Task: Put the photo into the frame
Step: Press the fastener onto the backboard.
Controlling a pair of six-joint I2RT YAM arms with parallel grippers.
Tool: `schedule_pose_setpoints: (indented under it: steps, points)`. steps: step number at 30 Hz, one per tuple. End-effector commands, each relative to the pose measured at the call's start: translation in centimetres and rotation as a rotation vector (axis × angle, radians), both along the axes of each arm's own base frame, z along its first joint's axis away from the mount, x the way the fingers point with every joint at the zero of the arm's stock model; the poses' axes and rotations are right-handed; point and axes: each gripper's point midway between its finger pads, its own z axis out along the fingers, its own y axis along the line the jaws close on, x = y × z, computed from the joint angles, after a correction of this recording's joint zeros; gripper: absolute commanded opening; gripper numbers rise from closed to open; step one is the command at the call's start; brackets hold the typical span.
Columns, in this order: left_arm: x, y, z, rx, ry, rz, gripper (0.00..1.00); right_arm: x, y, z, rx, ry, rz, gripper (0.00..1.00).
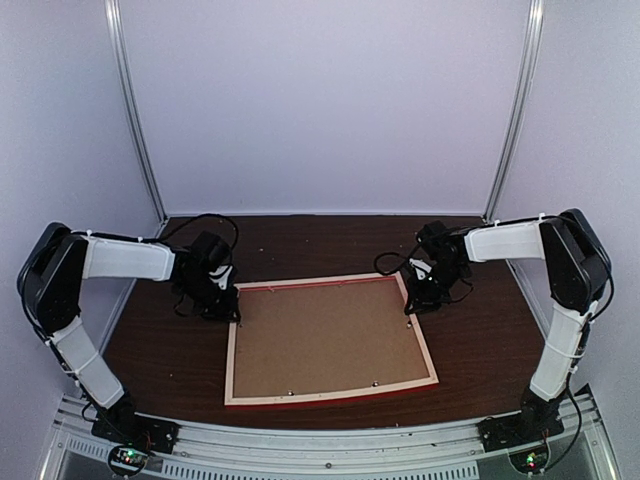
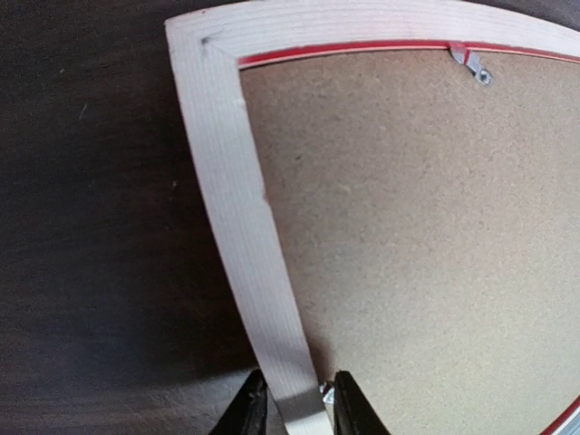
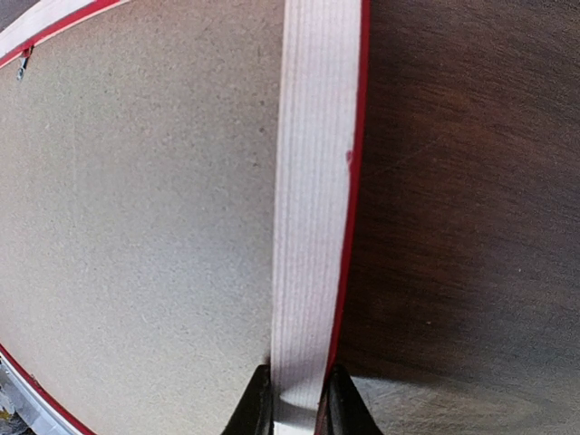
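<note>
- Dark brown wood-grain table (image 1: pixel 480 340) is carrying everything.
- Thin rectangular wooden frame (image 1: pixel 330 393) is lying face down at mid-table. Its pale, ribbed bare wood is facing up, with glossy red showing only along the edges.
- Flat brown speckled fibreboard backing panel (image 1: pixel 330 335) is sitting inside the frame, filling the opening. Whether the photo is lying beneath it cannot be told.
- Left gripper (image 2: pixel 294 410) is straddling the frame's left rail near the far corner, its black fingers narrowly parted and sitting loosely either side of the rail.
- Right gripper (image 3: pixel 297 403) is pinching the right rail near its far corner, fingers tight on both edges.
- Small silver metal tab (image 2: pixel 476 69) is lying on the panel at the far rail.
</note>
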Motion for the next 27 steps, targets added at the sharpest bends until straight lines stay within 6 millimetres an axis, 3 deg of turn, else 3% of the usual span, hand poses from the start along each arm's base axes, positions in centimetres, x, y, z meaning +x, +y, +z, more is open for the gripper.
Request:
schedule_pose_setpoints:
  steps: [1,5,10,14,17,21,27]
  points:
    - [0.0,-0.3,1.3,-0.026,-0.036,-0.027,0.34,-0.1,-0.3,-1.2,-0.015,-0.008,0.003,0.11]
    - [0.7,-0.7,2.1,-0.038,-0.064,-0.025,0.58,0.0,-0.3,-1.3,-0.014,-0.012,-0.004,0.10]
    - [1.2,-0.9,3.9,-0.052,-0.116,-0.040,0.71,0.1,-0.5,-1.5,-0.024,-0.015,-0.011,0.08]
    - [0.8,-1.8,5.5,-0.114,-0.169,-0.078,0.75,1.0,-0.2,-1.5,-0.014,-0.034,-0.038,0.06]
    - [0.1,-3.5,6.9,-0.166,-0.220,-0.156,0.76,2.1,0.3,-1.5,0.004,-0.052,-0.066,0.03]
    - [-2.0,-7.7,8.4,-0.216,-0.274,-0.365,0.76,4.0,1.4,-1.2,0.046,-0.081,-0.105,0.00]
    - [-5.8,-13.6,7.4,-0.183,-0.264,-0.660,0.75,6.9,3.2,-0.4,0.101,-0.100,-0.125,0.01]
